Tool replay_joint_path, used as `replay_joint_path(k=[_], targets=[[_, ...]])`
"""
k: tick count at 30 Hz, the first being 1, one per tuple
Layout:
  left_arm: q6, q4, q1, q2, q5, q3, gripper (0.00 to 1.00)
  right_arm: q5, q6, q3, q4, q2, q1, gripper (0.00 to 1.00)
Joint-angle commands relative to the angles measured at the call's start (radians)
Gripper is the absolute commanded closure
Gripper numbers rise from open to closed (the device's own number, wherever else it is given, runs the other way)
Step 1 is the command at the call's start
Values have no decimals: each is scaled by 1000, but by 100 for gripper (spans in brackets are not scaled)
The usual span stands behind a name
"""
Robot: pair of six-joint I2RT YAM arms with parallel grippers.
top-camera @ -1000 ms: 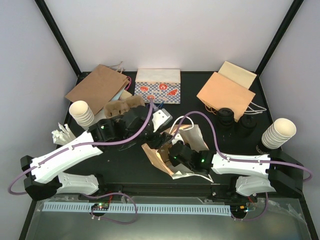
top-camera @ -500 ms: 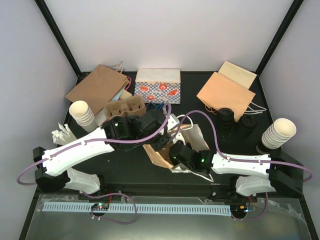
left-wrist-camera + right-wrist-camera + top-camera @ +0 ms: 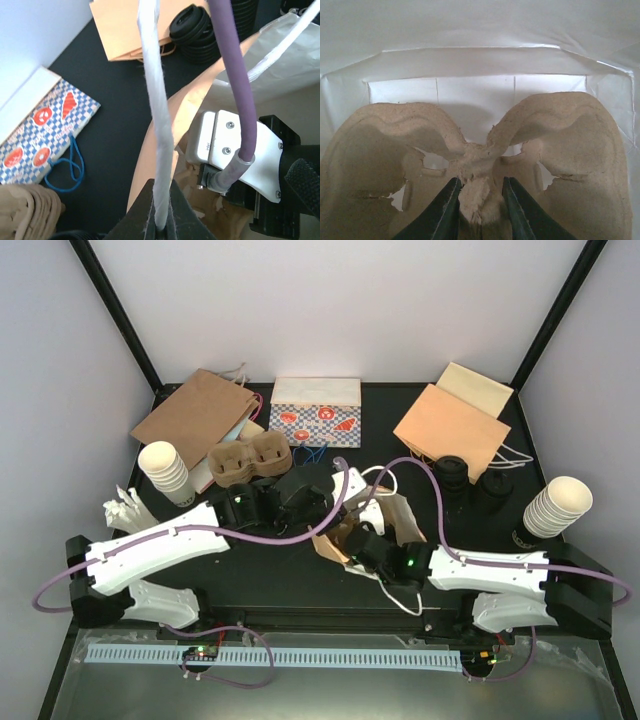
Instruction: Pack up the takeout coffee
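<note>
Jaws of the left gripper were pinched together on the white handle of the bag, which sat mid-table. Inside that bag, the right gripper was clamped on the middle rib of a pulp carrier. Over on the right, the coffee cups sat black lids up, just beside the orange bag.

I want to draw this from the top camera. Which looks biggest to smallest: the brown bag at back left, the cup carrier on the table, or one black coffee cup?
1. brown bag
2. cup carrier
3. black coffee cup
</note>
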Motion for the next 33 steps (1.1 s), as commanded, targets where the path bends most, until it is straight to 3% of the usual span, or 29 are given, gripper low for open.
replay_joint_path(k=[1, 15, 24, 26, 28, 29, 33], targets=[[131, 269, 3, -80, -6, -81, 98, 63, 13, -45, 55, -15, 4, 78], [178, 412, 23, -262, 137, -350, 98, 24, -46, -43, 271, 105, 4, 77], [193, 442, 23, -329, 204, -416, 99, 48, -76, 3, 226, 145, 6, 69], [190, 433, 23, -327, 207, -418, 98, 44, -89, 16, 192, 131, 6, 61], [186, 425, 23, -324, 207, -418, 98, 28, -103, 25, 158, 114, 6, 39], [185, 420, 23, -324, 208, -418, 98, 19, -106, 27, 137, 102, 5, 32], [189, 410, 24, -315, 210, -418, 98, -60, -180, -6, 135, 24, 5, 23]])
